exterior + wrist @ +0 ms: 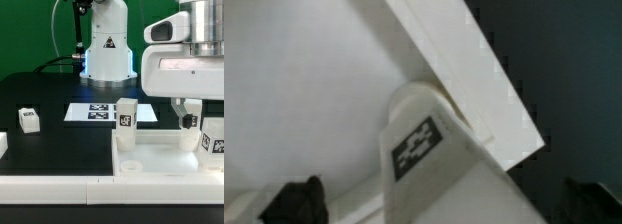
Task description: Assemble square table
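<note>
The white square panel (165,157) lies at the exterior view's right. One tagged leg (127,117) stands upright at its left far corner and another (212,141) stands at its right edge. My gripper (186,116) hangs low over the panel's right side. In the wrist view a tagged leg (423,150) stands by the panel's raised rim (459,75), between my dark fingertips (295,203), with a gap on each side. The jaws are open. Two loose legs lie on the black table, one (28,121) further in and one (2,145) at the left edge.
The marker board (98,112) lies flat behind the panel. The long white rail (60,186) runs along the front of the table. The robot base (106,50) stands at the back, with cables behind it.
</note>
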Motion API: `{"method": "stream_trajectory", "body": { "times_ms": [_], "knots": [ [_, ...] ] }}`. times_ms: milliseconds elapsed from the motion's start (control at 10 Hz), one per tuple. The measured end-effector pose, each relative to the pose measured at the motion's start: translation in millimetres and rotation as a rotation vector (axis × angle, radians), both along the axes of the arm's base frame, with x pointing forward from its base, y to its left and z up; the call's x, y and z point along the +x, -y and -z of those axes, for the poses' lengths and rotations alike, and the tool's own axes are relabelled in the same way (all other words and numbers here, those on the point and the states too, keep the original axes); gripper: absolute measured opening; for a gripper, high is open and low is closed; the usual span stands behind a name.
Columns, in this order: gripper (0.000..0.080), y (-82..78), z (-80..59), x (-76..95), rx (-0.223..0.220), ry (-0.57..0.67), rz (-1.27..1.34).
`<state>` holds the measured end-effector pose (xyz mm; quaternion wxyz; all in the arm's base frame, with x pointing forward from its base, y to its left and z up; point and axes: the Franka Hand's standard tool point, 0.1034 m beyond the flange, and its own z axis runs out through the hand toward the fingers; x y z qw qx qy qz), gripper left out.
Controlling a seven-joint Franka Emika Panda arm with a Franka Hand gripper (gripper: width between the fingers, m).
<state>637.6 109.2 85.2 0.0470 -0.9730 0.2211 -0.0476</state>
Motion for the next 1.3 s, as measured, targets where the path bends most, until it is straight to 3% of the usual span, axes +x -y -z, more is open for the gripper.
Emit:
{"method": "stream_trajectory", "body": {
  "times_ms": [200,300,400,500,600,700,800,1100,1300],
  "knots": [
    [0.0649,-5.6,5.8,-1.1,-0.103,0.029,-0.416],
    [0.0649,-5.5,6.5,-0.6,-0.100,0.028,-0.434],
    [0.0551,-4.8,6.5,-0.5,-0.099,0.027,-0.405],
    [0.0382,-4.6,6.8,-0.6,-0.100,0.026,-0.405],
    [0.0382,-4.9,6.9,-0.7,-0.091,0.024,-0.354],
    [0.0284,-4.3,6.9,-0.6,-0.081,0.020,-0.262],
    [0.0284,-4.3,6.8,-0.5,-0.072,0.017,-0.184],
    [0.0284,-2.6,6.0,-1.0,-0.013,-0.014,0.370],
    [0.0284,0.1,7.2,0.5,0.054,-0.038,0.638]
  ]
}}
